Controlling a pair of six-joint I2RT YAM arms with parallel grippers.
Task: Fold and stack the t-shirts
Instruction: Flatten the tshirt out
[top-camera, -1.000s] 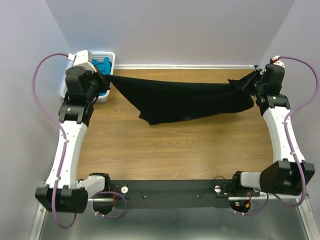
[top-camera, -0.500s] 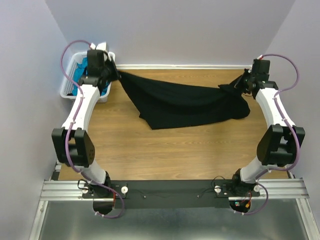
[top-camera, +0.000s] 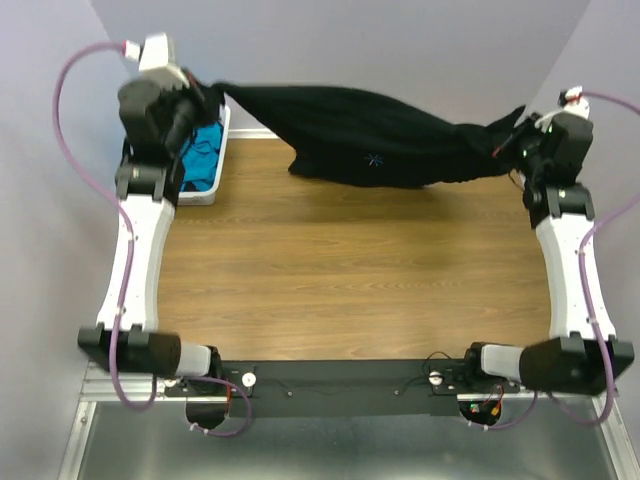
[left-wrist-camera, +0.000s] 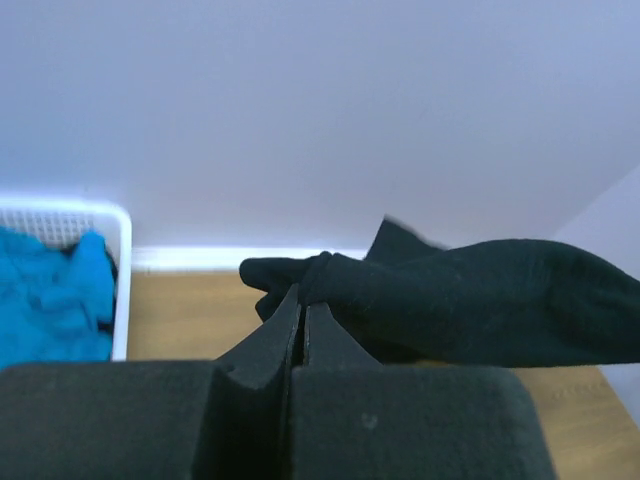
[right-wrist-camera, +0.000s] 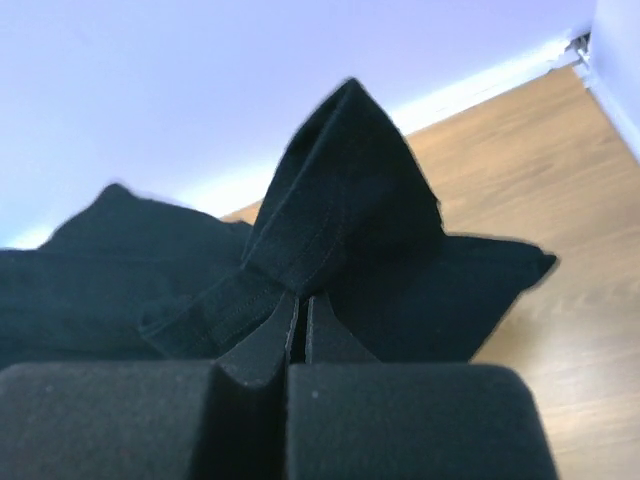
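The left arm (top-camera: 140, 250) is raised at the far left corner of the worktop (top-camera: 350, 290), the right arm (top-camera: 565, 260) at the far right. The black t-shirt (top-camera: 380, 140) is hung between them, one end pinched in the closed left jaws, the other in the closed right jaws. The teal t-shirt (top-camera: 205, 150) is seen in the basket (top-camera: 196, 197) below the left arm.

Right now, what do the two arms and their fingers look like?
The left arm and right arm have white shells with black joints. A purple cable loops along each. The fingers are matte black wedges tapering to thin tips.
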